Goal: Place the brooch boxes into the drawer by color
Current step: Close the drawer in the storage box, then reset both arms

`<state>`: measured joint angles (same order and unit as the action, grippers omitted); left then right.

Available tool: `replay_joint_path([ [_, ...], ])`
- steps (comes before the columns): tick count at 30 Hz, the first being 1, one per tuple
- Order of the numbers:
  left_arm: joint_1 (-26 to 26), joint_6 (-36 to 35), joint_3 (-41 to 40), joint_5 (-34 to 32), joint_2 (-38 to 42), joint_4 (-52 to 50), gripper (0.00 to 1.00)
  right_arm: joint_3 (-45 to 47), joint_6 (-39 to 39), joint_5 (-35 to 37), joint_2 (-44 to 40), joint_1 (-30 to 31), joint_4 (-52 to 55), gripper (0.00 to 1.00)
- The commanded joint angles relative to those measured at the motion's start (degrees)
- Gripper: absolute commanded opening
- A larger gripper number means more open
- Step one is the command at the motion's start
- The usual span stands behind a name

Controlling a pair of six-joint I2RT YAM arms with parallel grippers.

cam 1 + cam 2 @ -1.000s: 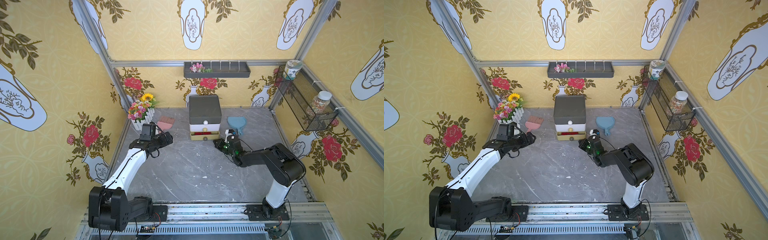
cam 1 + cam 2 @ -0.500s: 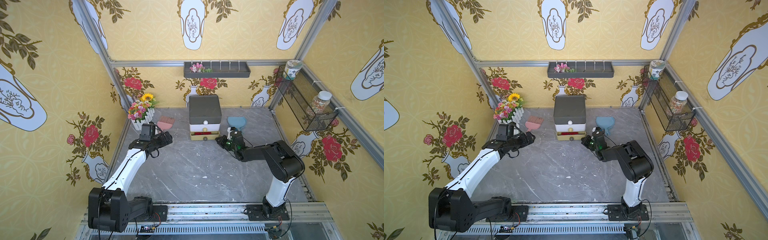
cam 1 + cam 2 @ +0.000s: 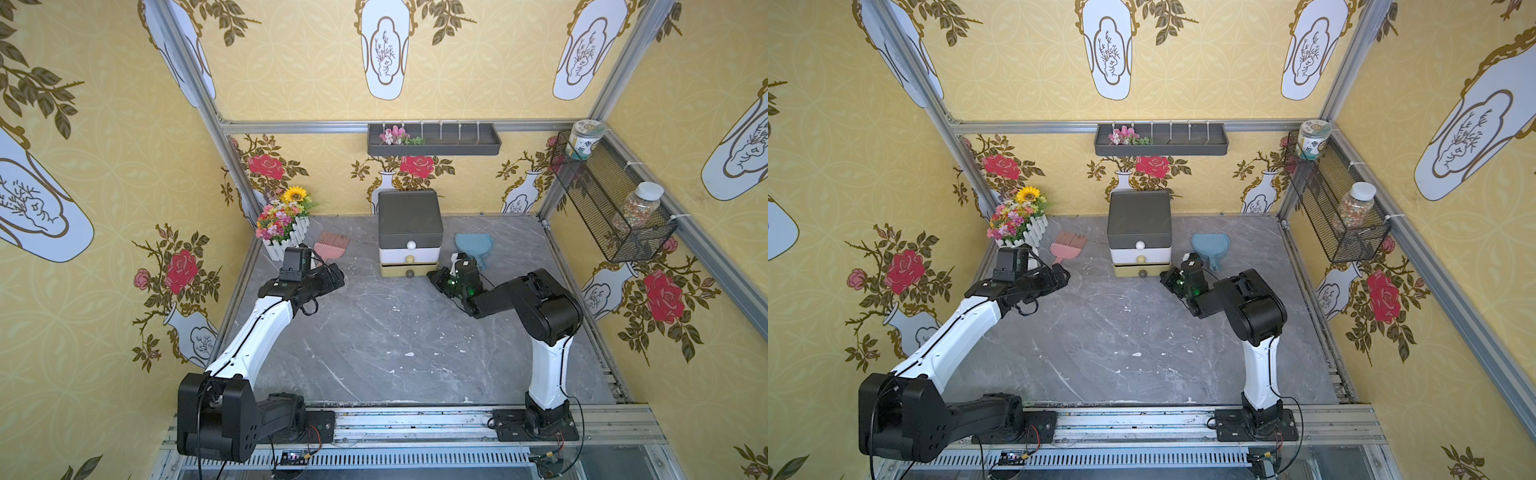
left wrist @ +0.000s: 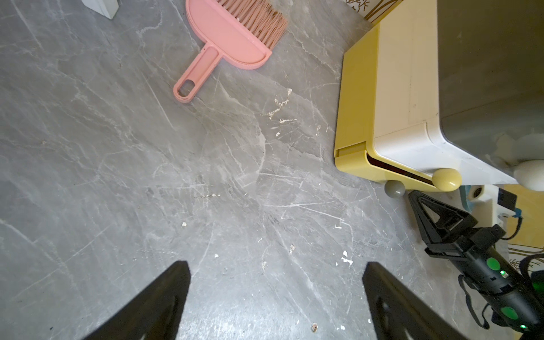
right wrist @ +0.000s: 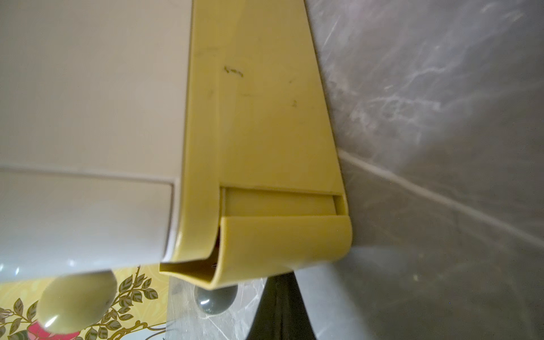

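1. Drawer (image 3: 409, 216) at the back middle of the table (image 3: 374, 332), in front of the rear wall: dark grey tier on top, white tier in the middle, olive-yellow tier (image 5: 265, 117) at the bottom.
2. Olive-yellow tier slightly ajar, front panel standing a little proud of its frame, with a thin dark slit along its top edge in the left wrist view; contents too hidden to tell.
3. Right claw (image 3: 432, 275) pressed together, holding nothing, low over the table just beside the front right corner of the olive-yellow tier, close to the grey knob (image 5: 216, 300); touching or not, cannot tell.
4. Left claw (image 3: 338, 279) spread wide apart, nothing between its fingers (image 4: 159, 300), hovering over bare table well left of the drawer.
5. Pink brush (image 3: 330, 245) flat on the table just beyond the left claw; blue dustpan (image 3: 473, 243) lying right of the drawer, behind the right claw.
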<state>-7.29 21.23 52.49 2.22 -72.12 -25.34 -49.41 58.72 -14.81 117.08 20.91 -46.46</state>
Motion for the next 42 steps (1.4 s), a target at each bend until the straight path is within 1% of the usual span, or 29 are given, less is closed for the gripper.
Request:
replay_joint_path([
  [1,0.03,-0.40,-0.19,-0.45,-0.26,0.29,0.97,-1.06,1.13,0.79,0.74,-0.19,-4.52,0.02],
  [8,0.08,-0.37,-0.28,-0.79,0.31,0.67,0.97,-2.90,1.07,-0.14,2.02,-0.83,-4.70,0.03],
  [11,0.05,-0.40,-0.19,-1.13,0.75,1.16,0.97,-1.84,1.21,-0.19,1.33,-0.76,-5.27,0.08],
  [12,0.04,-0.39,-0.27,-1.14,1.00,1.48,0.97,-0.80,1.43,0.16,0.76,-0.70,-5.90,0.10],
  [18,0.08,-0.35,-0.28,-1.58,2.15,2.73,0.98,5.91,1.93,1.51,-3.90,-0.28,-7.76,0.39],
  [22,0.08,-0.19,-0.38,-2.21,3.49,3.41,1.00,9.92,2.01,2.11,-7.48,0.33,-8.04,0.56],
  [27,0.06,0.81,-0.96,-4.62,6.35,5.79,1.00,14.75,0.50,2.96,-14.11,0.98,-5.97,0.65],
  [28,0.04,0.88,-1.39,-5.67,7.15,7.02,1.00,15.54,-0.08,3.22,-16.19,1.07,-4.56,0.69],
  [30,0.07,0.85,-2.42,-7.85,8.88,9.43,1.00,16.88,-1.44,3.54,-20.65,0.98,-1.24,0.81],
  [32,0.08,0.09,-4.12,-10.87,11.21,12.45,1.00,17.75,-4.24,4.49,-26.87,0.98,4.52,0.98],
  [35,0.08,-2.26,-8.03,-15.35,15.16,18.01,1.00,16.34,-11.13,7.56,-37.39,1.01,18.21,0.97],
  [38,0.00,-4.99,-13.77,-19.15,18.14,25.31,1.00,12.54,-19.53,11.98,-46.32,0.74,32.28,0.97],
  [42,0.06,-8.63,-19.99,-25.10,18.81,32.60,1.00,6.20,-29.34,16.82,-53.34,-0.27,46.08,0.97],
])
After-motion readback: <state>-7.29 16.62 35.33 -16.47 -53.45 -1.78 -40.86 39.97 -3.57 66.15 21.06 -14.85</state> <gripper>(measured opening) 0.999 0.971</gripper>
